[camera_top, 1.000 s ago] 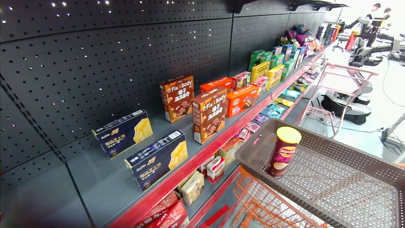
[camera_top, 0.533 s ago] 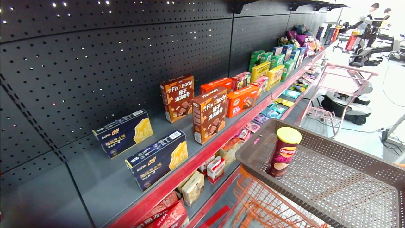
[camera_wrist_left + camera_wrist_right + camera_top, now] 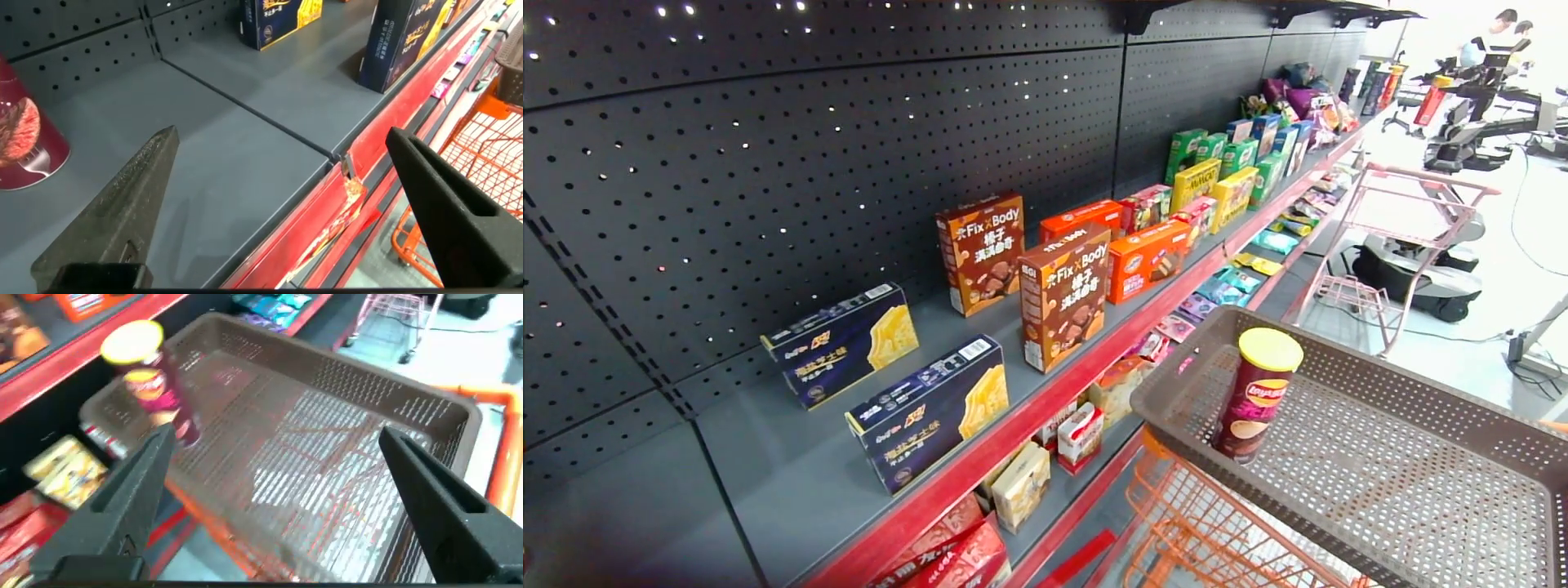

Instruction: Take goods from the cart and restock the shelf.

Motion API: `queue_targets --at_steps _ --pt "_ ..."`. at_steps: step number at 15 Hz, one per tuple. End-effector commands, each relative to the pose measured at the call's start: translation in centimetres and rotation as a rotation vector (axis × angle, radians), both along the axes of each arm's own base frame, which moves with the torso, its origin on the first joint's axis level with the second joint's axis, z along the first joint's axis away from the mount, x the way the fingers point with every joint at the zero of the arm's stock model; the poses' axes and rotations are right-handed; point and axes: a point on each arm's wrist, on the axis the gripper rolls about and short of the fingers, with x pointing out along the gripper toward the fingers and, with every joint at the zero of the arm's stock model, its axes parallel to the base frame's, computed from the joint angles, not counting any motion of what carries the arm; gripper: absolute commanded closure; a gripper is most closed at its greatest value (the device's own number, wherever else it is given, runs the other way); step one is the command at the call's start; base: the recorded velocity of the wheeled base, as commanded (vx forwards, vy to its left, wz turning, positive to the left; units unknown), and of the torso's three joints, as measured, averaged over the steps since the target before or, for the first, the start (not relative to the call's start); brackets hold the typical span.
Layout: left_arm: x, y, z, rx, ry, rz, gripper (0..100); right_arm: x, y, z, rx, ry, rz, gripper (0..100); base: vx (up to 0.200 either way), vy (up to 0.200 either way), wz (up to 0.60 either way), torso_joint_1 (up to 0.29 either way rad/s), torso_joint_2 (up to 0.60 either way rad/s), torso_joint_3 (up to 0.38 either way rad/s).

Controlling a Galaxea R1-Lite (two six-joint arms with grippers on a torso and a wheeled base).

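A dark red chip can point(image 3: 1258, 396) with a yellow lid stands upright in the near-left corner of the brown perforated basket point(image 3: 1380, 478) on the orange cart point(image 3: 1201, 531). My right gripper point(image 3: 276, 437) hangs open above the basket point(image 3: 327, 449), with the can point(image 3: 155, 376) off to one side of it and nothing between its fingers. My left gripper point(image 3: 282, 139) is open over a bare stretch of the grey shelf point(image 3: 229, 155), close to its red front edge. Another dark red can point(image 3: 20, 135) stands on that shelf beside one finger.
Blue boxes point(image 3: 927, 412) and brown boxes point(image 3: 1062, 294) stand on the grey shelf point(image 3: 792, 465), with orange, yellow and green boxes farther along. Lower shelves hold snack packs. A pink cart point(image 3: 1405, 237) stands in the aisle beyond.
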Motion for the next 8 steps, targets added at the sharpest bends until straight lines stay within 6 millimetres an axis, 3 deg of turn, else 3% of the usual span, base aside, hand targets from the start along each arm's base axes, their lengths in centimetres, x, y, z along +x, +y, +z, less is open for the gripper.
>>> queue_targets --at_steps 1,4,8 --pt "0.0 0.0 0.0 -0.001 0.001 0.0 0 4.6 -0.4 -0.9 -0.018 0.133 0.032 0 0.0 0.0 0.0 0.0 0.0 0.0" --pt "0.0 0.0 0.0 -0.001 0.001 0.0 0 7.1 -0.8 -0.6 0.027 0.181 0.134 0 0.0 0.0 0.0 0.0 0.0 0.0" --pt "0.0 0.0 0.0 -0.001 0.001 0.0 0 9.3 -0.3 -2.6 0.079 0.287 0.274 0 0.0 0.0 0.0 0.0 0.0 0.0"
